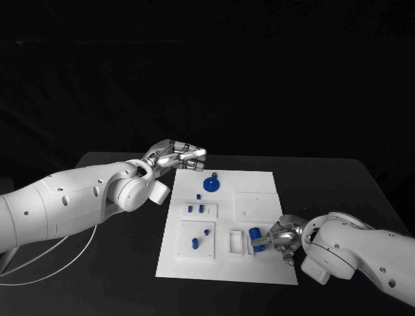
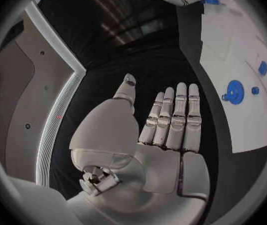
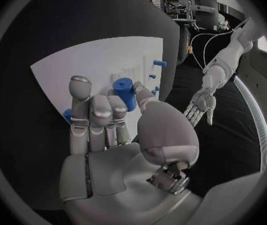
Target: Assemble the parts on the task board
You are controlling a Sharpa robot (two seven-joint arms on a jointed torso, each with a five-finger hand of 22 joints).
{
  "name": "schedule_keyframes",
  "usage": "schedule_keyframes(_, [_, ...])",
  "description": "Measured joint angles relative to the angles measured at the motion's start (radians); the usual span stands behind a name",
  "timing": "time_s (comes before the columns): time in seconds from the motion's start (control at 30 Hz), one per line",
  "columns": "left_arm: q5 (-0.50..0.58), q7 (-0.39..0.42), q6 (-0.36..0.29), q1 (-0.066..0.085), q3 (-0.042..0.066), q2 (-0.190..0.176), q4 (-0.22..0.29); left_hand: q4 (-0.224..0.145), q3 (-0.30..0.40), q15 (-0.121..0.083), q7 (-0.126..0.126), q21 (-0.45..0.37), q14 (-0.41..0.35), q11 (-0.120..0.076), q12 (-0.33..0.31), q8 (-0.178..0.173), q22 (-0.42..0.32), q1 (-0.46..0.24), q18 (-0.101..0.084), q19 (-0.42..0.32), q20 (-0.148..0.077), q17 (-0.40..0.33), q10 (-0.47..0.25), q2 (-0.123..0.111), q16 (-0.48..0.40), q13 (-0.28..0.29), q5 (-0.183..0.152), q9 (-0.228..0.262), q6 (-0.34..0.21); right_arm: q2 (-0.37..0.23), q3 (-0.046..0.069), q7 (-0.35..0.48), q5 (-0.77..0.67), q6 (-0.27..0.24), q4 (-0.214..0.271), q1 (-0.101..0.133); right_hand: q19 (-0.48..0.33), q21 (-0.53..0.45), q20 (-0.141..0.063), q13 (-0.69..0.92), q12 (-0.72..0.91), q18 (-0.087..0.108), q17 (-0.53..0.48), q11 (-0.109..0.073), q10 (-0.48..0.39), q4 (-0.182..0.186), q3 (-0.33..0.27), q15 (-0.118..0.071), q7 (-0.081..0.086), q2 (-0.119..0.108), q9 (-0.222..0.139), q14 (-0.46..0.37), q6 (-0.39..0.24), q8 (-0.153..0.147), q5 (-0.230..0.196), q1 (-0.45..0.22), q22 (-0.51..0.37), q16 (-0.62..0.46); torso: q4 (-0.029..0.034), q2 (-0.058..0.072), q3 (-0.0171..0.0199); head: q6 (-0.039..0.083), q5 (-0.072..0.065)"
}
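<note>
— Right hand (image 1: 275, 241), silver and many-fingered, sits low at the near right of the flat white task board (image 1: 254, 184), fingers curled around a stubby blue cylinder (image 3: 125, 92), presumably to seat it in a slot there.

— And the left hand (image 1: 174, 156)?

— Empty, fingers straight and side by side, parked off the board's far left corner, out of the way. Its wrist camera shows the round blue gear (image 2: 235, 91) flat on the board; the right wrist camera shows the cylinder against the fingertips.

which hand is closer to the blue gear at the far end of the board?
Left. The left hand hovers just off the board's far-left corner, beside the blue gear; the right hand is at the board's near-right end.
</note>
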Motion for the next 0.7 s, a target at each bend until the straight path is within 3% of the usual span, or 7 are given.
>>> schedule_keyframes(0.33, [-0.004,-0.003,0.001,0.000,0.000,0.000,0.001,-0.003,-0.003,0.000,0.000,0.000,0.000,0.000,0.000,0.000,0.000,0.000,0.000,0.000,0.000,0.000,0.000,0.000,0.000,0.000,0.000,0.000,0.000,0.012,0.003,0.000,0.002,-0.033,0.029,0.000,0.004,0.000,-0.004,-0.001,-0.004,0.000,-0.003,-0.002,-0.002,0.021,-0.038,0.000,-0.002,-0.010,0.000,0.000,0.009,0.001,0.016,0.010,-0.001,-0.001,0.0013,0.000,0.0006,0.002,0.000])
schedule_keyframes(0.7, [-0.009,-0.006,0.002,0.000,0.000,0.001,0.002,-0.003,-0.003,0.000,0.000,0.000,0.000,0.000,0.000,0.000,0.000,0.003,0.000,0.000,0.000,0.000,0.000,0.003,0.000,0.000,0.000,0.000,0.000,0.056,0.004,0.001,-0.004,-0.036,0.017,0.000,0.004,0.000,-0.004,-0.002,-0.004,0.000,-0.003,-0.007,-0.007,0.033,-0.050,0.000,-0.003,-0.014,-0.001,0.000,0.013,0.004,0.018,0.015,-0.003,-0.005,0.0012,0.000,0.0005,0.000,0.001])
